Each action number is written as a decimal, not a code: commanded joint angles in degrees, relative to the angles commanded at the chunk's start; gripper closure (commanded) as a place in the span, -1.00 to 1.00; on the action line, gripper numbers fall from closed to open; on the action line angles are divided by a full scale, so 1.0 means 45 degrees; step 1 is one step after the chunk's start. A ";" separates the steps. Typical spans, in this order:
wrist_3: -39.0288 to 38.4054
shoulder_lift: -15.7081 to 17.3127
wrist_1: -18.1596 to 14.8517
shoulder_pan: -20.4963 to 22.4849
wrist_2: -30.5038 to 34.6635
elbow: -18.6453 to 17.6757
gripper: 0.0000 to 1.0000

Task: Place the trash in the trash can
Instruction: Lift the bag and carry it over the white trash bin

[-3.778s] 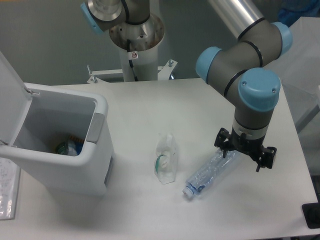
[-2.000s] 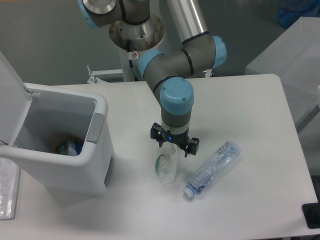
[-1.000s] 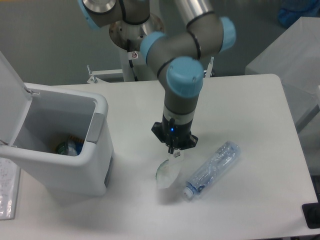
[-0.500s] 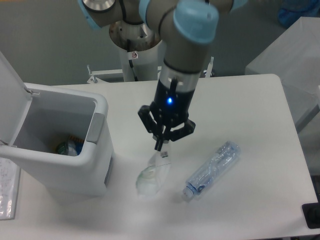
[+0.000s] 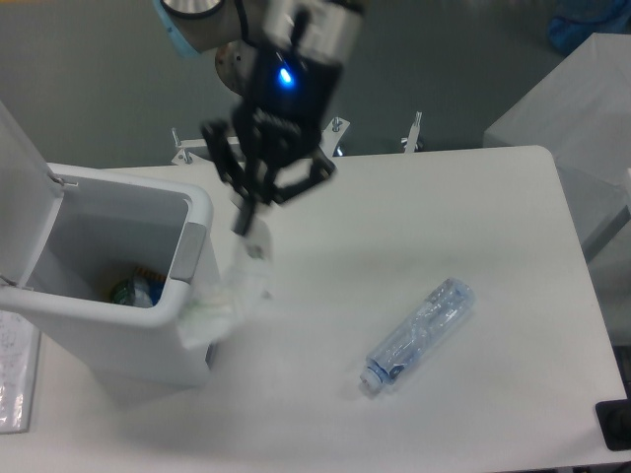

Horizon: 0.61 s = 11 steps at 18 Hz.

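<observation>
Pincer [image 5: 243, 219] up in the air above the table [image 5: 513, 197], fingers pinched on the top edge of the see-through pouch [image 5: 229, 293], which hangs blurred below it and overlaps the front right corner of the white trash can [image 5: 138, 340]. To the pincer's left and lower, that can stands with its hinged lid [image 5: 22, 202] tipped up and some coloured scraps lying at the bottom. Well off to the right of the pincer and lower, the bluish water bottle [image 5: 419, 333] flat on the tabletop, white cap toward the near edge, touching nothing else.
</observation>
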 joint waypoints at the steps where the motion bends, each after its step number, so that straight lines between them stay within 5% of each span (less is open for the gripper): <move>1: -0.0039 0.0195 0.0020 -0.0176 0.0019 -0.0292 1.00; 7: -0.0021 0.0509 0.0078 -0.1309 0.0039 -0.1544 0.90; 8: -0.0001 0.0529 0.0098 -0.1388 0.0039 -0.1642 0.66; 10: 0.0077 0.0432 0.0427 -0.1408 0.0039 -0.1721 -0.56; 11: 0.0077 0.0412 0.0681 -0.1409 0.0058 -0.1837 -1.00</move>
